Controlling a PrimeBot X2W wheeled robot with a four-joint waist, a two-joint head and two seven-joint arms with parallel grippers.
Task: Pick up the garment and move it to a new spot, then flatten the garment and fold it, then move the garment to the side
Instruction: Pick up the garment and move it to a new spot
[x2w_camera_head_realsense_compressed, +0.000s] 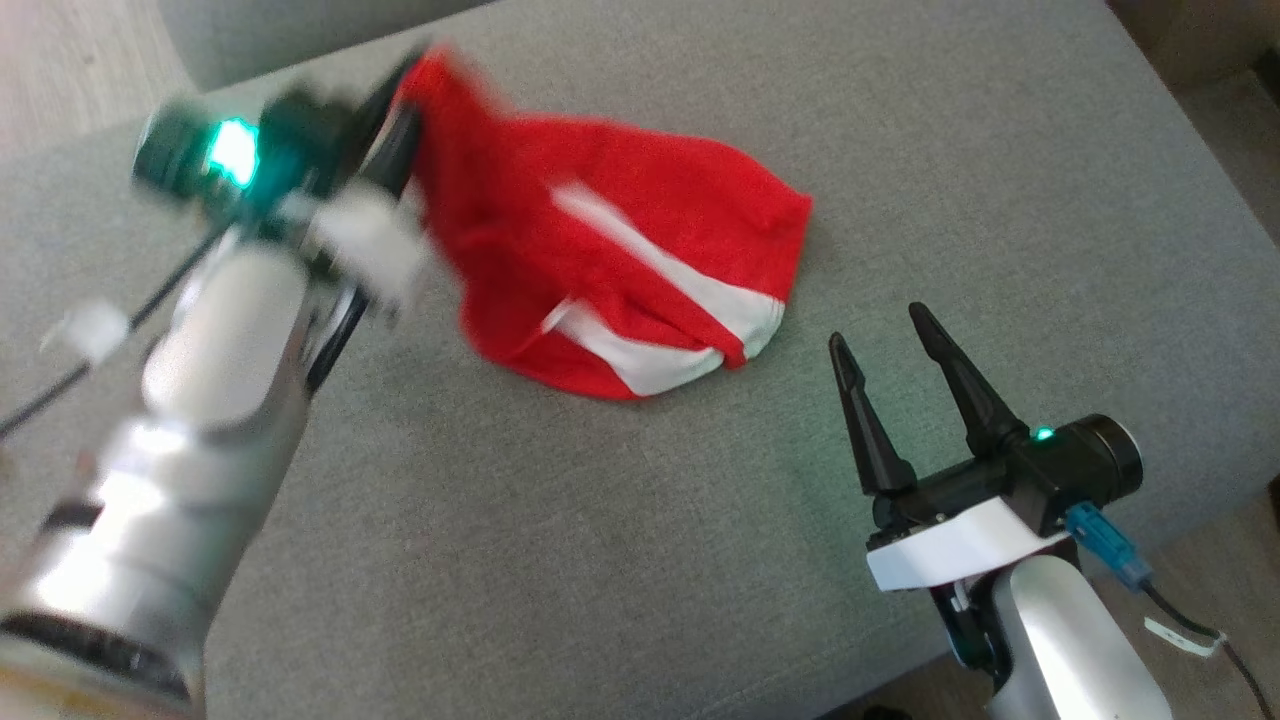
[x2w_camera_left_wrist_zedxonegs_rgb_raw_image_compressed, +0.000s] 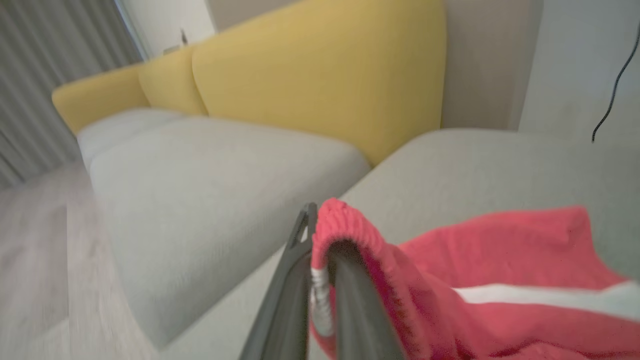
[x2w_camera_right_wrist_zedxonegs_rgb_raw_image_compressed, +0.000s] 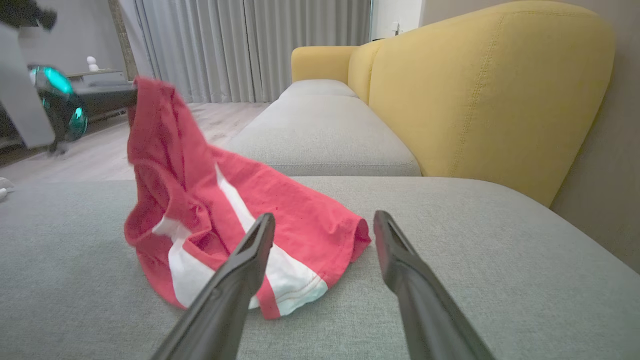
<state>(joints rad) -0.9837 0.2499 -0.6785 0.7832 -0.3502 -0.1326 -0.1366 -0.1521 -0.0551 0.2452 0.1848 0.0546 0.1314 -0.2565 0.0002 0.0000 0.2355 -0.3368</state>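
Note:
The garment (x2w_camera_head_realsense_compressed: 620, 250) is red with white stripes and lies partly on the grey cushion (x2w_camera_head_realsense_compressed: 700, 560), its far left corner pulled upward. My left gripper (x2w_camera_head_realsense_compressed: 405, 110), blurred, is shut on that raised corner; in the left wrist view the red hem (x2w_camera_left_wrist_zedxonegs_rgb_raw_image_compressed: 345, 220) is pinched between the two dark fingers (x2w_camera_left_wrist_zedxonegs_rgb_raw_image_compressed: 295, 280). In the right wrist view the garment (x2w_camera_right_wrist_zedxonegs_rgb_raw_image_compressed: 210, 200) hangs from the left gripper (x2w_camera_right_wrist_zedxonegs_rgb_raw_image_compressed: 127, 97) with its lower part bunched on the cushion. My right gripper (x2w_camera_head_realsense_compressed: 880, 325) stands open just right of the garment, nothing between its fingers (x2w_camera_right_wrist_zedxonegs_rgb_raw_image_compressed: 250, 250).
A second grey seat cushion (x2w_camera_right_wrist_zedxonegs_rgb_raw_image_compressed: 325, 130) and yellow backrests (x2w_camera_right_wrist_zedxonegs_rgb_raw_image_compressed: 480, 85) lie beyond the garment. Wooden floor (x2w_camera_left_wrist_zedxonegs_rgb_raw_image_compressed: 35, 260) runs past the cushion's left edge, with curtains (x2w_camera_right_wrist_zedxonegs_rgb_raw_image_compressed: 250, 45) behind. The cushion's near edge (x2w_camera_head_realsense_compressed: 900, 670) is close to the right arm.

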